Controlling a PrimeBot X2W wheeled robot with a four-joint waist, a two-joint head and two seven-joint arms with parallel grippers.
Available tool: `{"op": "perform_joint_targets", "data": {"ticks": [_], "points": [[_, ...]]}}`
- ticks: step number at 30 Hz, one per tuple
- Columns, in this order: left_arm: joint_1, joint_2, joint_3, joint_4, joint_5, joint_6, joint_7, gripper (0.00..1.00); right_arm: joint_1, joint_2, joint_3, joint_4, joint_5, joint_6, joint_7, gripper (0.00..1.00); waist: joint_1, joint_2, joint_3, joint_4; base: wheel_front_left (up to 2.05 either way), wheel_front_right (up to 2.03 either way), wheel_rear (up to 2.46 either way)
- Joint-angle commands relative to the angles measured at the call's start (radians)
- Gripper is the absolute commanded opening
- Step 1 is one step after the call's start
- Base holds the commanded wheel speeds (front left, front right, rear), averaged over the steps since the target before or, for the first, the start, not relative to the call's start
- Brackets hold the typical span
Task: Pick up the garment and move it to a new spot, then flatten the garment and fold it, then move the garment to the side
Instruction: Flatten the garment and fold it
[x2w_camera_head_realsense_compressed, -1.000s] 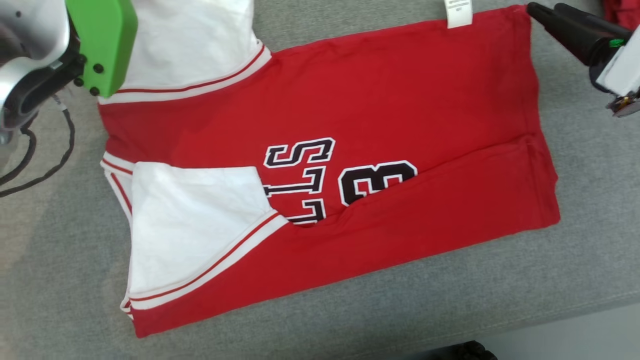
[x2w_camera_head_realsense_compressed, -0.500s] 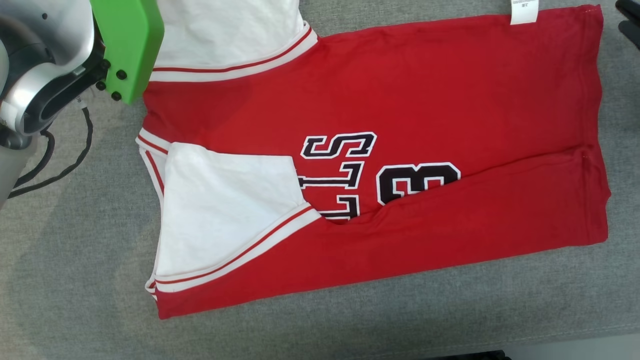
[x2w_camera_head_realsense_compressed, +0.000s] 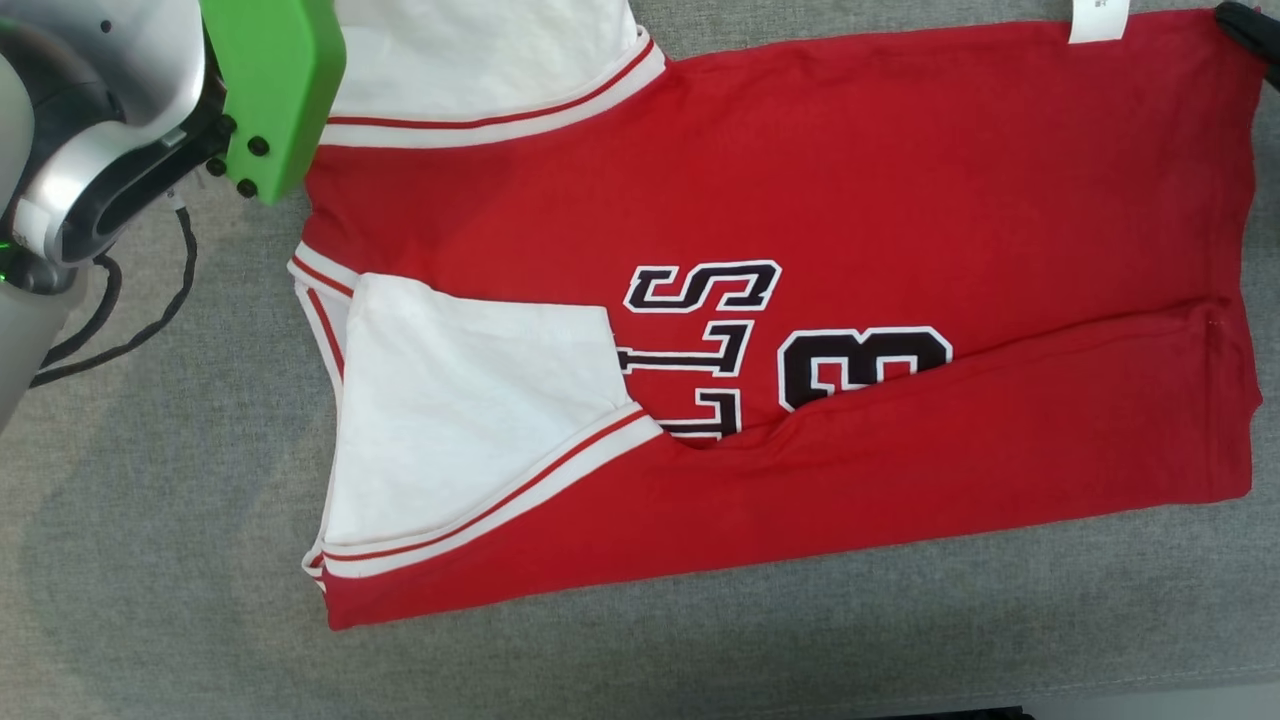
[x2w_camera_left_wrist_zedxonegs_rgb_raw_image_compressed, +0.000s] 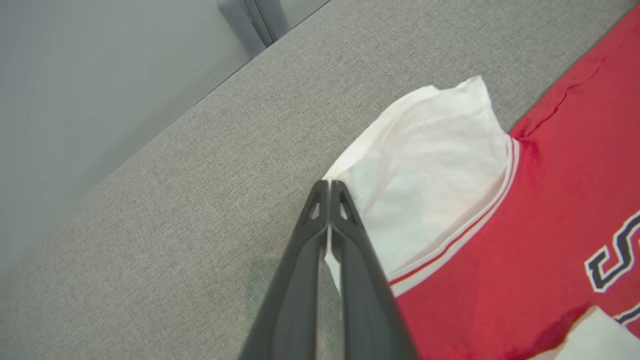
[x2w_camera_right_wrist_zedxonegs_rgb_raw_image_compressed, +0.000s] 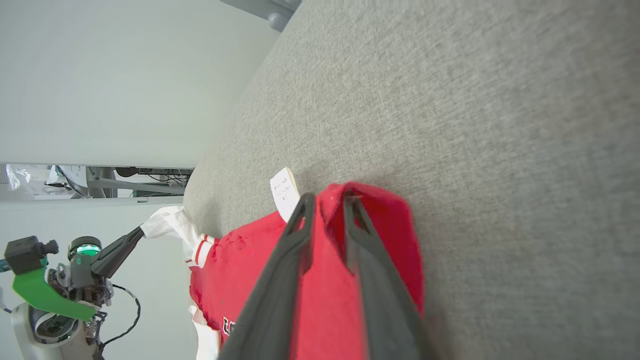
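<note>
The garment (x2w_camera_head_realsense_compressed: 860, 200) is a red jersey with white sleeves and black lettering. It lies partly folded on the grey padded surface (x2w_camera_head_realsense_compressed: 150, 560). My left gripper (x2w_camera_left_wrist_zedxonegs_rgb_raw_image_compressed: 329, 189) is shut on the edge of the far white sleeve (x2w_camera_left_wrist_zedxonegs_rgb_raw_image_compressed: 435, 165), and white cloth shows between its fingers. It shows again in the right wrist view, where the left gripper (x2w_camera_right_wrist_zedxonegs_rgb_raw_image_compressed: 139, 233) pinches that sleeve's tip. My right gripper (x2w_camera_right_wrist_zedxonegs_rgb_raw_image_compressed: 327, 202) has closed around the red hem corner (x2w_camera_right_wrist_zedxonegs_rgb_raw_image_compressed: 370, 200) beside the white label (x2w_camera_right_wrist_zedxonegs_rgb_raw_image_compressed: 284, 192), with red cloth filling the narrow gap between its fingers. In the head view the right gripper (x2w_camera_head_realsense_compressed: 1245, 25) sits at the garment's top right corner.
My left arm's green cover (x2w_camera_head_realsense_compressed: 280, 90) and a black cable (x2w_camera_head_realsense_compressed: 120, 330) are at the upper left. The near edge of the surface (x2w_camera_head_realsense_compressed: 1150, 690) runs along the bottom right. Bare grey surface lies left of and in front of the garment.
The head camera has shifted, so the whole picture has slid right. The right gripper has reached the red hem corner and its jaws have narrowed around it. The left gripper still holds the sleeve.
</note>
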Motion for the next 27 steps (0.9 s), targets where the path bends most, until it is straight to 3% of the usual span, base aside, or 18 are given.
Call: {"op": "perform_joint_targets", "data": {"ticks": [1,8,15,27], "points": [[-0.011,0.005,-0.002,0.0,0.011,-0.001,-0.004,0.0,-0.011,-0.004,-0.007,-0.007,-0.012,0.0,-0.009,0.0,0.0,0.0,0.0,0.0,0.0,0.0,0.0],[-0.027,0.016,0.005,0.009,0.026,-0.011,-0.039,0.0,-0.015,-0.005,-0.035,-0.03,-0.034,0.0,-0.024,0.0,0.0,0.0,-0.002,-0.004,0.0,0.0,0.0],[-0.039,0.023,0.033,0.02,0.04,-0.029,-0.153,0.0,-0.003,0.017,-0.095,-0.068,-0.039,0.0,-0.066,0.0,0.0,0.0,-0.017,-0.003,0.0,0.0,0.0],[0.097,0.074,0.111,-0.05,-0.093,-0.011,-0.235,0.0,0.097,0.031,-0.165,-0.098,-0.043,0.0,-0.068,0.0,0.0,0.0,-0.074,0.012,0.0,0.0,0.0]]}}
